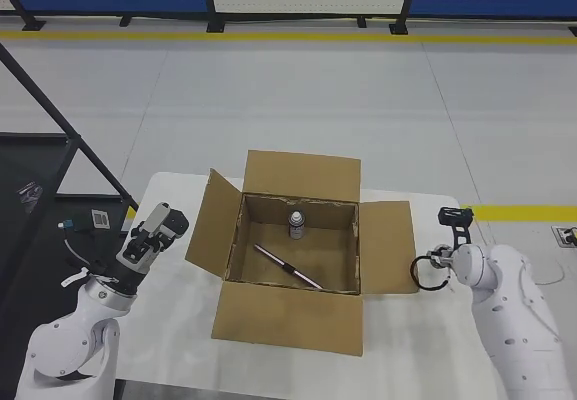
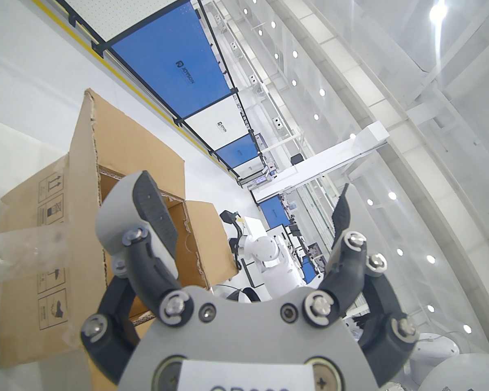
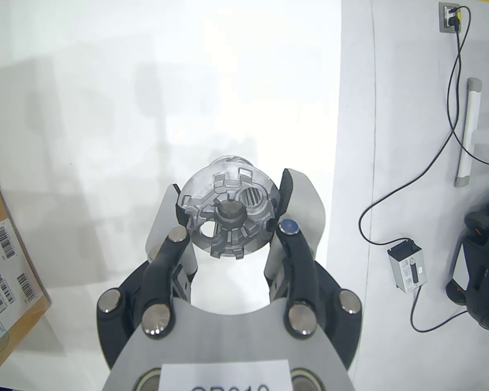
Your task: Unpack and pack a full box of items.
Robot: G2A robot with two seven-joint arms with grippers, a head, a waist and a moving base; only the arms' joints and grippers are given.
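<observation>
**Between two claws: an open box, with one metal part held outside it**

Between the pads of the right claw (image 3: 230,187) sits a round metal part (image 3: 228,217), grey and machined, with a notched rim, a central hub and round bores through its face. The claw pinches it from both sides, one pad on each flank. Beneath claw and part lies the bare white table (image 3: 146,62); whether the part touches the surface cannot be told. Inward of this claw, near but apart from it, is a labelled side of the cardboard box (image 1: 303,175). Outward of it, past the table's edge, a black cable (image 3: 456,95) trails across the floor.

Off to the box's other side, the left claw (image 2: 244,187) is spread wide with nothing between its fingers. It points up and over toward the box, whose nearest flap stands just beside it.

The box rests between the two claws with all four flaps folded outward. Inside, well apart from either claw, a small bottle (image 1: 296,223) stands upright close to the far wall. A slim rod (image 1: 286,265) lies slantwise on the box floor, nearer the front wall, apart from the bottle.
</observation>
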